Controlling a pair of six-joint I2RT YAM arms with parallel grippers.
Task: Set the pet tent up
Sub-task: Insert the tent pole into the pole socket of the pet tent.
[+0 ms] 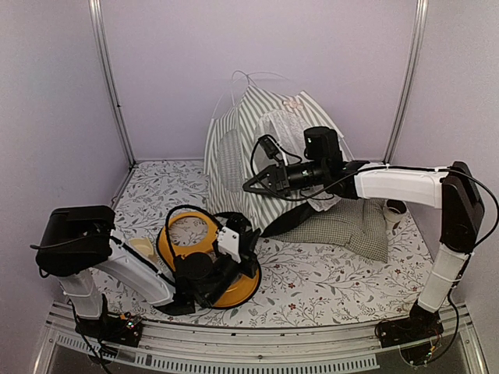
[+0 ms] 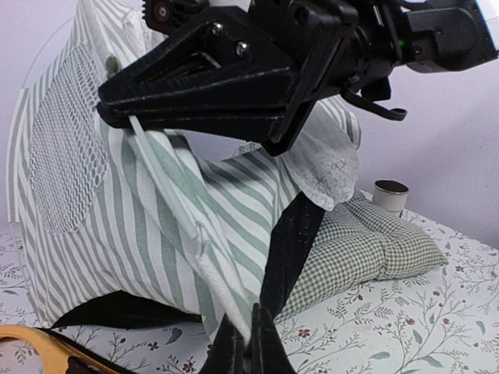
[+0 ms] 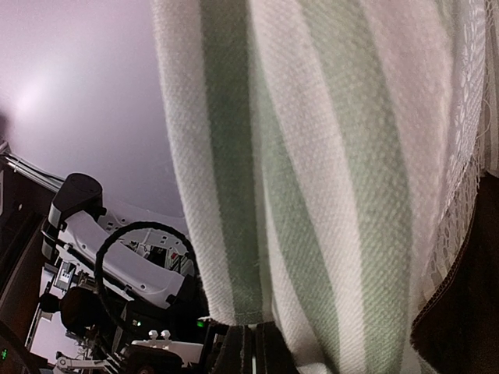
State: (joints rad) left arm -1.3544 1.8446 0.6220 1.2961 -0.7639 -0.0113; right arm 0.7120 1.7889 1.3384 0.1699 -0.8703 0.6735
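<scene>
Pet tent (image 1: 234, 148), green-and-white striped with a grey mesh window, standing at the back of the tabletop (image 1: 312, 280), checked cushion (image 1: 343, 226) lying just beside it, right hand (image 1: 251, 185) pinching its front fabric, left hand (image 2: 251, 331) clenched on its lower front edge.

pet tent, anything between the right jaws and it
Nothing visible stands between them: the right jaws are shut on the pet tent itself, at its front edge along the thin white pole.
</scene>
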